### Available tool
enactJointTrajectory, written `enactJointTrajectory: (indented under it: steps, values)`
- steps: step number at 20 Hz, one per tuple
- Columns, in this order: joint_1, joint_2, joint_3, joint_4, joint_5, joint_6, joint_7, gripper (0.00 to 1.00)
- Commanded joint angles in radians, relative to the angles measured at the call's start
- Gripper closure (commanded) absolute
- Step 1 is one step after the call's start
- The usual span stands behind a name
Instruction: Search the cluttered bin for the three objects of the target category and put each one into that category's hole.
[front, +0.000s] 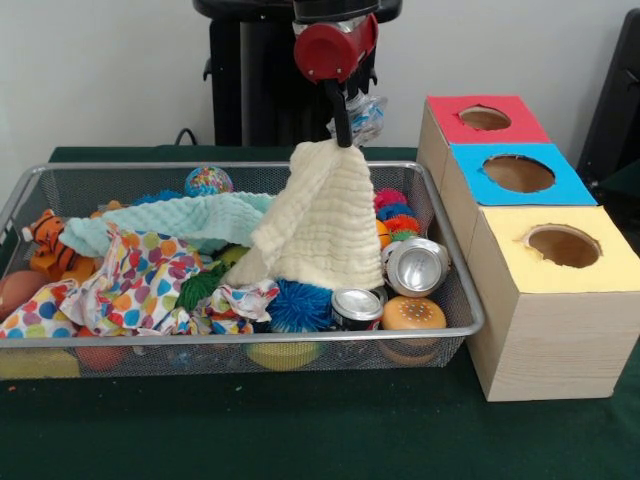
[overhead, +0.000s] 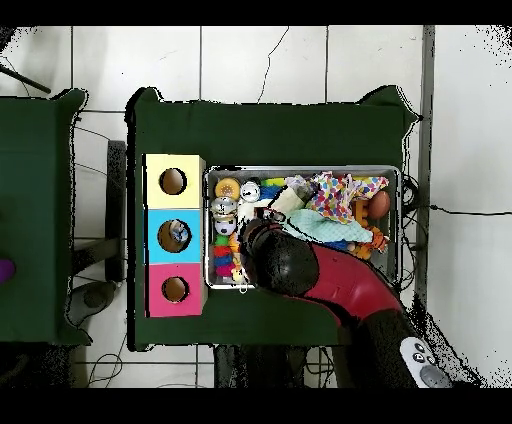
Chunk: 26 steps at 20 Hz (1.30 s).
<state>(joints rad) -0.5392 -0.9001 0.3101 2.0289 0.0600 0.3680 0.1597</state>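
Red-and-black arm (overhead: 340, 280), black pedestal (front: 250, 80)

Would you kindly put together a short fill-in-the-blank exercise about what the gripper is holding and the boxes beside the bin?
1. The gripper lifts a pale yellow ____ by one corner above the bin.
2. Of the three boxes, the one nearest the front camera is the yellow box; the middle one has a ____ top.
3. Two crushed silver ____ lie at the bin's corner beside the yellow box.

Missing words: cloth; blue; cans
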Motion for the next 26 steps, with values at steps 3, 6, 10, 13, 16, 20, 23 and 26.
enactJointTrajectory:
  steps: [3, 6, 10, 13, 16, 20, 23, 26]
  values:
    - [0.032, -0.067, -0.08, -0.11, 0.045, 0.285, 0.32, 1.0]
    - [0.013, -0.051, -0.064, -0.098, 0.049, 0.243, 0.294, 1.0]
    - [0.036, -0.044, -0.086, -0.129, 0.042, 0.277, 0.321, 1.0]
    - [0.063, -0.036, -0.113, -0.164, 0.035, 0.313, 0.35, 1.0]
    - [0.074, -0.02, -0.121, -0.198, 0.035, 0.334, 0.35, 1.0]
    - [0.098, -0.012, -0.146, -0.232, 0.035, 0.358, 0.362, 1.0]
    - [0.108, -0.006, -0.158, -0.243, 0.043, 0.363, 0.367, 1.0]
    - [0.125, 0.004, -0.172, -0.264, 0.049, 0.377, 0.377, 1.0]
